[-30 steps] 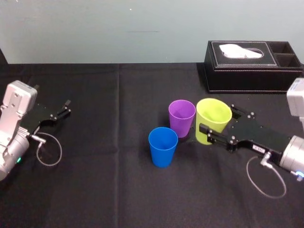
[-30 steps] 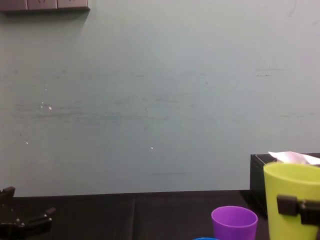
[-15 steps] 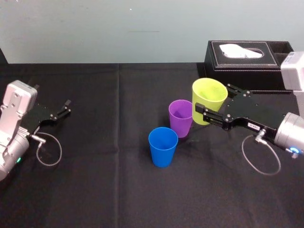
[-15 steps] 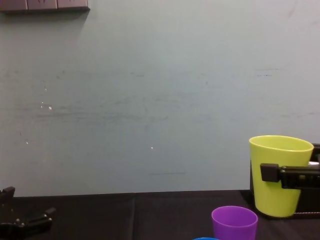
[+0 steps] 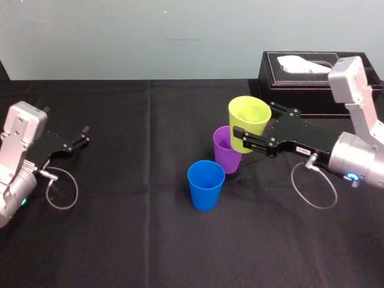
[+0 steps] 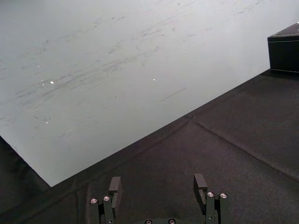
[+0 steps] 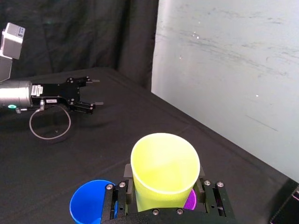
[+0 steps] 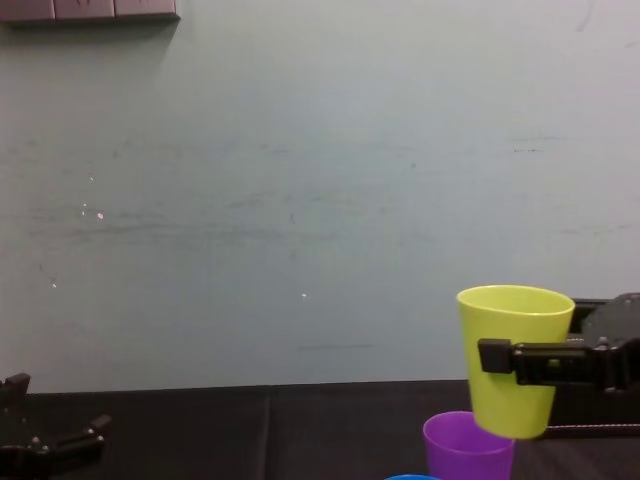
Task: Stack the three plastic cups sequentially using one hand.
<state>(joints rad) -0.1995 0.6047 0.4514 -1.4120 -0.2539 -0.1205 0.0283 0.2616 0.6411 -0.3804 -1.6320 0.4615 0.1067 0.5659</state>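
The right gripper (image 5: 252,125), fingers clamped on the yellow cup (image 5: 249,114), held it tilted just above the purple cup (image 5: 223,155), right of the desk's (image 5: 150,240) middle; lowered off-centre, its base could catch the purple rim and topple it onto the blue cup (image 5: 205,185); the left gripper (image 5: 81,137) lay parked, fingers apart, by the left edge.

Silver-grey arms (image 5: 18,144), flat black left tool (image 5: 86,135), black right tool (image 5: 252,127), looped grey cables (image 5: 77,191), green indicator light (image 5: 24,202)

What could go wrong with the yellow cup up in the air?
The yellow cup, tilted in the right gripper, hangs off-centre over the purple cup; its base might catch the rim and topple it. The blue cup stands close and could get knocked too. The left gripper sits parked.
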